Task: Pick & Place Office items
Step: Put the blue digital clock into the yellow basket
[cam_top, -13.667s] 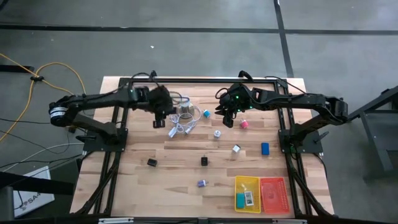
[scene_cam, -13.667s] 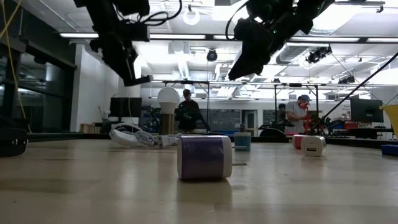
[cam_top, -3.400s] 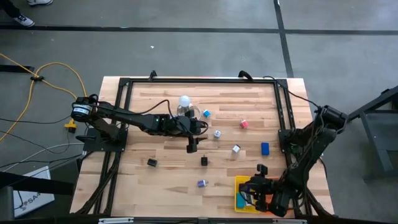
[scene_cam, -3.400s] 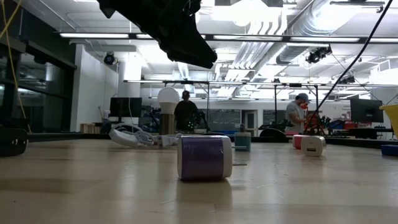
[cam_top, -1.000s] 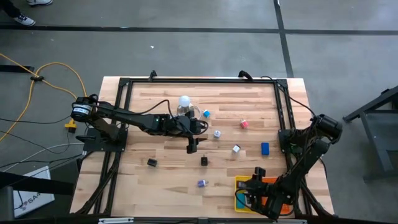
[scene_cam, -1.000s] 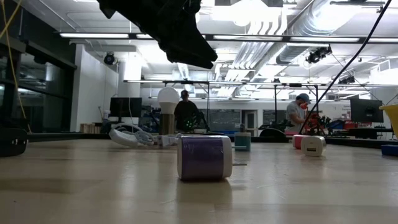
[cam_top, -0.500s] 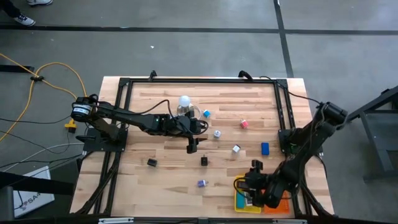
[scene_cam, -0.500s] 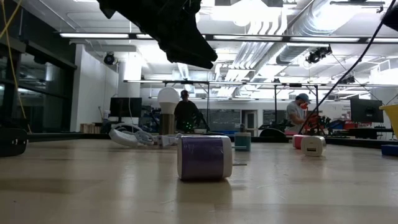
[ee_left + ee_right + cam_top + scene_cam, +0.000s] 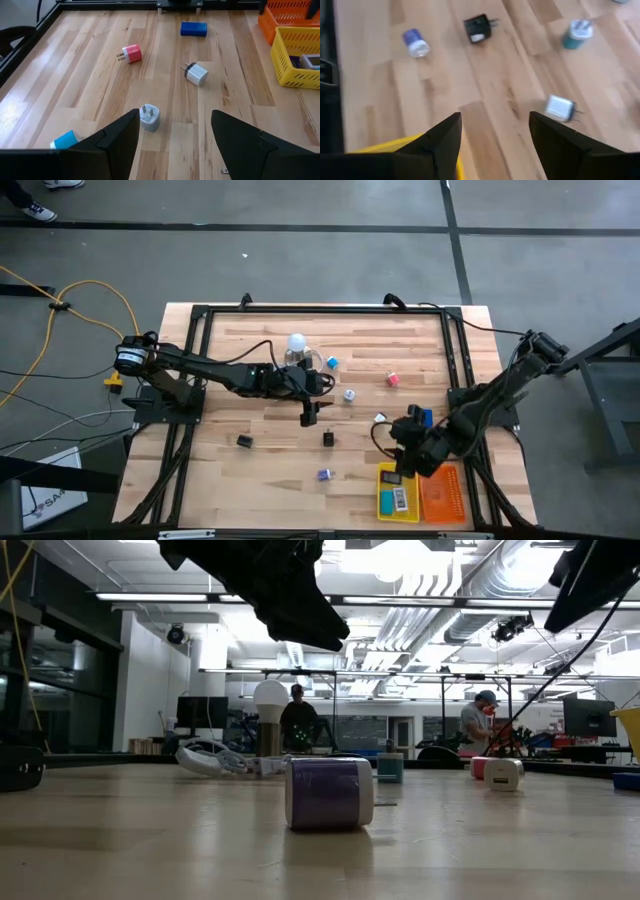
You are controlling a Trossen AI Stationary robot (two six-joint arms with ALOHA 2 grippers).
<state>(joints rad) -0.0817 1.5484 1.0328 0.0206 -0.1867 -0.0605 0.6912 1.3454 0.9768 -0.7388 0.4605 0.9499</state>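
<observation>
The office items lie scattered on the wooden table: a pink plug (image 9: 393, 379), white plugs (image 9: 349, 394) (image 9: 379, 419), a blue block (image 9: 426, 417), black pieces (image 9: 244, 441) (image 9: 328, 438), a purple roll (image 9: 324, 474) and a teal-and-white piece (image 9: 331, 363). My left gripper (image 9: 320, 398) hangs open above the table's middle; its wrist view shows the open fingers (image 9: 175, 115) with the white plug (image 9: 149, 116) beyond them. My right gripper (image 9: 395, 456) is open above the far edge of the yellow tray (image 9: 386, 505), with nothing between its fingers (image 9: 495, 117).
A yellow tray holding a blue-white item (image 9: 398, 500) and an orange tray (image 9: 441, 495) stand at the near right. A white ball-topped object (image 9: 295, 343) with a looped cord sits at the far middle. A black frame (image 9: 320, 308) rims the table. People stand in the room behind (image 9: 300, 718).
My right gripper has moved from above the trays at the near right toward the table's far edge and a little left, staying open; it now stands over the yellow tray's far edge, and the tray's inside shows again.
</observation>
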